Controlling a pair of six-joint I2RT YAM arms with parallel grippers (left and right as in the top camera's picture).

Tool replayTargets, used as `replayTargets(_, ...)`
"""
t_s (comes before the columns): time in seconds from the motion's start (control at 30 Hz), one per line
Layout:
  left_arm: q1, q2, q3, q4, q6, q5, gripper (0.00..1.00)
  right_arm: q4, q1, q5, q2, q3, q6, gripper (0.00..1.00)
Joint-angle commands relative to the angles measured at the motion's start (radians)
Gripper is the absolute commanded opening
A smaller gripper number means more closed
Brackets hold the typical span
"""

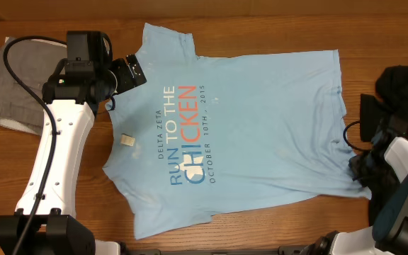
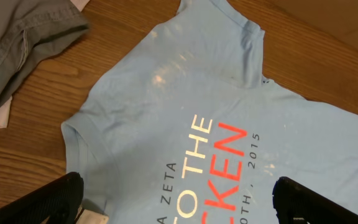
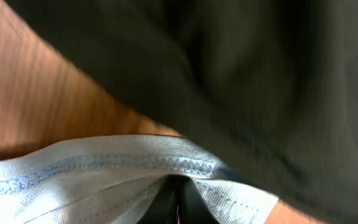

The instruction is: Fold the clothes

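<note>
Lying flat and print side up across the middle of the wooden table (image 1: 275, 227), the T-shirt (image 1: 261, 120) is a large, light blue, short-sleeved knit. In the overhead view it is turned sideways, with its neck toward the left arm and its straight bottom edge toward the right. Its cloth is thin and soft, with shallow wrinkles and faint pale flecks. The lettering (image 1: 186, 134) runs across its chest in blue and orange block capitals, with smaller blue lines beside it. A small whitish label (image 1: 127, 139) sits just inside the ribbed neck opening. One sleeve spreads toward the far edge of the table and the other toward the near edge. At the shirt's near right corner the right gripper (image 3: 178, 193) is pinched closed on the hem (image 3: 104, 165); the wrist view shows the double-stitched fold bunched and puckered over the dark fingers. A dark garment (image 3: 260, 74), blurred and matte, fills the space above and beside that grip; seen from above, it is a crumpled black heap at the right edge. The left gripper (image 2: 176, 186) hangs over the neck and shoulder area with its jaws spread wide and nothing between them; its black fingers (image 2: 48, 202) frame the lettering from either side. Beyond the shirt's neck lies a gray garment (image 1: 13, 85), heavier and loosely folded, with a seamed edge; it is near the shirt but apart from it; the table between them shows warm brown, straight-grained wood.
</note>
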Motion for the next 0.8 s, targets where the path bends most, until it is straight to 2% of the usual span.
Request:
replayTargets(0.0,0.002,0.006,0.006,0.001,0.008,0.007,1.0,0.035,-0.009,-0.031,0.065,0.009,0.0,0.04)
replayTargets(0.13,0.002,0.006,0.006,0.002,0.008,0.007,1.0,-0.078,-0.009,-0.059,0.065,0.101,0.0,0.04)
replayTargets(0.43,0.002,0.006,0.006,0.001,0.008,0.007,1.0,-0.419,0.007,-0.163,0.061,0.454,-0.028,0.31)
replayTargets(0.5,0.002,0.006,0.006,0.001,0.008,0.007,1.0,-0.486,0.024,-0.182,0.061,0.536,-0.068,0.45)
replayTargets(0.63,0.002,0.006,0.006,0.001,0.008,0.007,1.0,-0.542,0.055,-0.24,0.061,0.626,-0.138,0.84)
replayTargets(0.77,0.002,0.006,0.006,0.001,0.008,0.007,1.0,-0.55,0.077,-0.303,0.061,0.628,-0.14,1.0)
